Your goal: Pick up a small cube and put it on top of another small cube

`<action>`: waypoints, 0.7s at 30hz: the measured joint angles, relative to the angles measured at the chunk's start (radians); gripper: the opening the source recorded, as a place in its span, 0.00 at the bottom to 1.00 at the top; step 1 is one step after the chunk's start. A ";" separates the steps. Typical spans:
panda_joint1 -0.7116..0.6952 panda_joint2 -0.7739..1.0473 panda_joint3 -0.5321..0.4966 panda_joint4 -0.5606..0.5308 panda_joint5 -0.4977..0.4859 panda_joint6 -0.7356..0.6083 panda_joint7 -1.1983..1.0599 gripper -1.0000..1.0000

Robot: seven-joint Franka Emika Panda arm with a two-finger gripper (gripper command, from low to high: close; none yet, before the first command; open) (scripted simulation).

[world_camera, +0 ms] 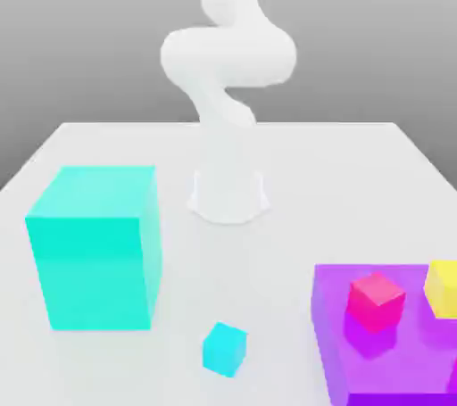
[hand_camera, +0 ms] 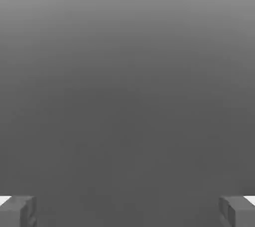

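Right now the gripper (hand_camera: 127,211) has its fingers (hand_camera: 17,211) spread wide apart with nothing between them, looking out at plain grey. Down on the white table (world_camera: 107,141) the small cyan cube (world_camera: 224,348) lies alone at the near edge, well in front of the arm's base (world_camera: 228,194), so I'd judge the hand must come forward and down. The yellow cube (world_camera: 443,288) sits on the purple platform (world_camera: 335,368), beside the pink cube (world_camera: 376,300), toward the exterior view's right. The large cyan block (world_camera: 94,248) stands toward that view's left.

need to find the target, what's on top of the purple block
On the purple block sit a small pink cube and a small yellow cube, apart from each other. The block's surface around them is mostly bare.
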 joint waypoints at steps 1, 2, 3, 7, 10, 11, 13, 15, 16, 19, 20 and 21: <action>-0.007 0.039 0.006 -0.015 0.000 0.021 0.018 0.50; -0.013 0.077 0.011 -0.029 0.000 0.041 0.035 0.50; -0.019 0.114 0.016 -0.043 0.000 0.061 0.052 0.50; -0.043 0.260 0.037 -0.098 -0.004 0.139 0.120 0.50; -0.056 0.369 0.049 -0.139 -0.010 0.196 0.173 0.50; -0.060 0.405 0.053 -0.153 -0.013 0.216 0.191 0.50; -0.068 0.477 0.059 -0.180 -0.018 0.254 0.228 0.50; -0.074 0.550 0.064 -0.208 -0.024 0.293 0.265 0.50; -0.076 0.586 0.065 -0.222 -0.027 0.312 0.283 0.50; -0.080 0.695 0.065 -0.263 -0.034 0.370 0.338 0.50; -0.078 0.731 0.063 -0.276 -0.034 0.389 0.353 0.50; -0.075 0.768 0.060 -0.290 -0.035 0.409 0.370 0.50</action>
